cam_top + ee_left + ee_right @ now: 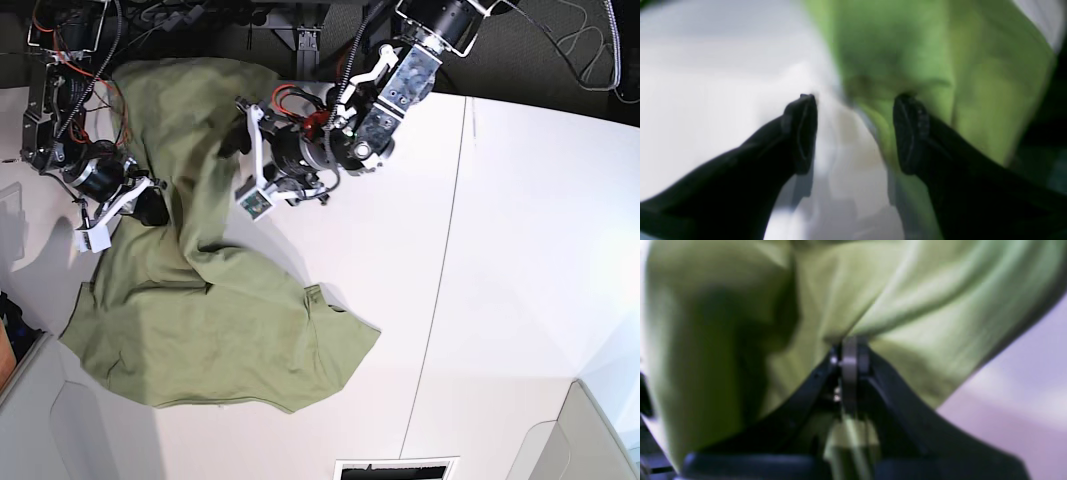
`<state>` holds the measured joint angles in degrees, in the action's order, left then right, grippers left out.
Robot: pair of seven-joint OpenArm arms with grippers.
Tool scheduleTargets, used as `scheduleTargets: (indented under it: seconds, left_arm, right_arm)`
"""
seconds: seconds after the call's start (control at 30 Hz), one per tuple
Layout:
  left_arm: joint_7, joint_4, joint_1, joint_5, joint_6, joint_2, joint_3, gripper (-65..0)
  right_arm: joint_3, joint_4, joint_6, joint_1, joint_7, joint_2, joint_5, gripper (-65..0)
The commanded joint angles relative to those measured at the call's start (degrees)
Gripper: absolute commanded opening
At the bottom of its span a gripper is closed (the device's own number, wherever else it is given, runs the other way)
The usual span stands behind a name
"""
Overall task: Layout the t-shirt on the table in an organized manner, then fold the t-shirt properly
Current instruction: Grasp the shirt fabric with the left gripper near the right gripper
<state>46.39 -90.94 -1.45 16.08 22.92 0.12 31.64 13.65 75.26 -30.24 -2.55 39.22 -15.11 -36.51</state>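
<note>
The t-shirt [200, 310] lies rumpled at the left end of the table [520, 250] in the base view, its long axis running from far edge to near. The right gripper [849, 350] is clamped on its fabric; the left gripper [853, 133] is spread, released, at the cloth's edge.

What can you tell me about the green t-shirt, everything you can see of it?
The plain olive-green cotton t-shirt has no visible print. It lies crumpled and partly bunched on the white matte table, spreading wide at the near left and narrowing toward the far edge, with folds and wrinkles throughout. The right gripper is shut on a pinch of its cloth. The left gripper is open at its edge, gripping nothing.
</note>
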Motion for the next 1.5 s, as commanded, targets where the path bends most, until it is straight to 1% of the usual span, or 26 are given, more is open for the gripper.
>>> scheduleTargets:
  seconds: [0.0, 0.07, 0.13, 0.4, 0.5, 0.53, 0.63, 0.67, 0.7, 0.77, 0.8, 0.83, 0.9, 0.97, 1.0, 1.1, 1.17, 1.23, 1.33, 1.43, 1.47]
  left_arm:
    - [-1.0, -0.8, 0.9, 0.5, 0.2, 1.4, -0.1, -26.6]
    - [-1.0, -0.8, 1.1, 0.5, 0.2, 3.1, -0.2, -26.6]
    - [-1.0, -0.8, 1.8, 0.6, 0.2, 4.0, -0.2, -26.6]
    - [-2.8, -0.8, 3.2, 0.6, 0.2, 6.1, -0.2, -26.6]
    - [-3.9, -0.8, 3.2, -0.9, 0.1, 6.6, -0.2, -26.6]
    - [-4.0, -0.8, 3.2, -1.7, -0.1, 6.7, -0.2, -26.6]
    - [-5.3, -0.8, 3.4, -3.3, -3.1, 6.9, -0.2, -26.7]
    - [-6.0, -0.8, 3.4, -4.1, -3.8, 6.9, -0.2, -28.9]
    - [-6.3, -0.8, 3.5, -4.9, -3.9, 6.8, -0.2, -34.1]
    - [-6.3, -0.8, 3.5, -6.1, -3.8, 6.8, -0.2, -50.0]
    - [-6.2, -0.8, 3.5, -6.4, -3.8, 6.8, -0.2, -56.1]
    - [-5.9, -0.8, 3.5, -6.7, -3.8, 6.8, -0.2, -60.0]
    - [-5.8, -0.8, 3.5, -7.2, -3.9, 6.8, -0.2, -62.2]
    - [-5.8, -0.8, 3.5, -7.3, -3.8, 6.8, -0.2, -62.9]
    - [-5.6, -0.8, 3.5, -7.2, -3.8, 6.8, -0.2, -64.9]
    - [-4.8, -0.8, 3.5, -6.9, -2.1, 6.8, -0.2, -65.0]
    - [-4.0, -0.9, 3.5, -7.0, -2.1, 6.8, -0.2, -65.0]
    - [-3.5, -1.8, 3.5, -7.4, -2.1, 6.6, -0.2, -65.0]
    - [-1.9, -5.6, 3.5, -7.4, -2.1, 6.3, -0.2, -65.0]
    - [0.2, -9.4, 3.5, -7.4, -2.1, 6.2, -0.2, -65.0]
    - [0.4, -10.1, 3.5, -7.5, -2.1, 5.7, -0.2, -65.0]
  right_arm:
    - [-0.1, 0.2, -0.2, 0.0, 2.0, 0.2, 1.2, -65.0]
    - [-0.1, 0.2, -0.2, 0.3, 2.0, 1.0, 1.2, -65.0]
    - [-0.1, 0.2, -0.3, 0.4, 2.0, 1.6, 1.1, -65.0]
    - [-0.1, 0.2, -0.3, 0.9, 3.0, 1.9, 1.1, -65.0]
    - [-0.1, 0.2, -0.3, 1.0, 3.1, 1.9, 1.1, -65.0]
    - [-0.1, 0.2, -0.3, 1.2, 3.1, 1.9, 1.1, -65.0]
    - [-0.1, 0.2, -0.3, 1.6, 3.2, 1.9, 1.2, -65.0]
    - [-0.1, 0.2, -0.3, 1.7, 3.3, 1.9, 1.1, -65.0]
    - [-0.1, 0.2, -0.3, 1.7, 3.3, 1.9, 1.1, -65.0]
    - [-0.1, 0.2, -0.3, 1.6, 3.3, 1.9, 1.1, -65.0]
    - [-0.1, 0.2, -0.3, 1.6, 3.3, 1.9, 1.1, -65.0]
    - [-0.1, 0.2, -0.3, 1.6, 3.3, 1.9, 1.2, -65.0]
    - [-0.1, 0.2, -0.4, 1.6, 3.2, 1.9, 1.3, -65.0]
    - [-0.1, 0.2, -0.4, 1.6, 3.2, 1.9, 2.0, -65.0]
    - [-0.1, 0.2, -0.4, 1.6, 3.2, 1.9, 2.1, -65.0]
    - [-0.1, 0.2, -0.4, 1.6, 3.2, 1.8, 2.3, -65.0]
    - [-0.1, 0.2, -0.4, 1.6, 3.2, 1.8, 2.4, -65.0]
    - [-0.1, 0.2, -0.4, 1.6, 3.0, 1.7, 4.0, -65.0]
    - [-0.1, 0.2, -0.4, 1.6, 2.1, 1.4, 6.2, -65.0]
    - [-0.1, 0.2, -0.4, 1.6, 1.7, 0.7, 6.6, -65.0]
    - [-0.1, 0.2, -0.4, 1.6, 1.6, 0.5, 6.8, -65.0]
